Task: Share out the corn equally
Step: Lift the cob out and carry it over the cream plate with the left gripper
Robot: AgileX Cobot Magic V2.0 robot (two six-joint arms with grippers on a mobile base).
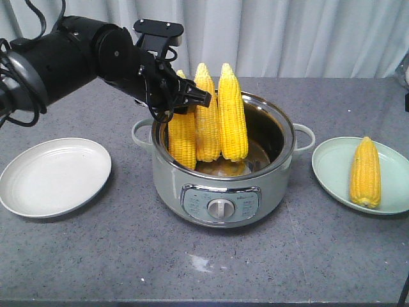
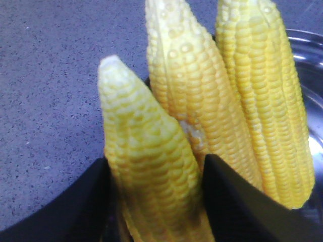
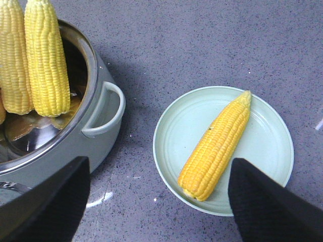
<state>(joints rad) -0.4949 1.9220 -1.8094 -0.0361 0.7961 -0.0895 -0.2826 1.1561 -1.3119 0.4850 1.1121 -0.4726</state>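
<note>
The left end effector (image 2: 155, 160) has its dark fingers (image 2: 237, 201) pressed to both sides of the leftmost cob (image 1: 182, 142) — a grip, it seems, though the wrist view is too close and soft to be sure of firm contact. That cob stands upright in the cooker pot (image 1: 220, 192), in a row with the two other cobs (image 1: 233, 115), tips above the rim. The right end effector (image 3: 159, 174) hangs open above the green plate (image 3: 267, 146), where a lone cob (image 3: 217, 146) already lies. The white plate (image 1: 54, 176) at the other end of the surface (image 1: 128, 256) holds nothing, so the sharing-out is judged barely begun — one of four placed. All four cobs are bright yellow, husked and plump-kerneled, tapering to a paler tip.
</note>
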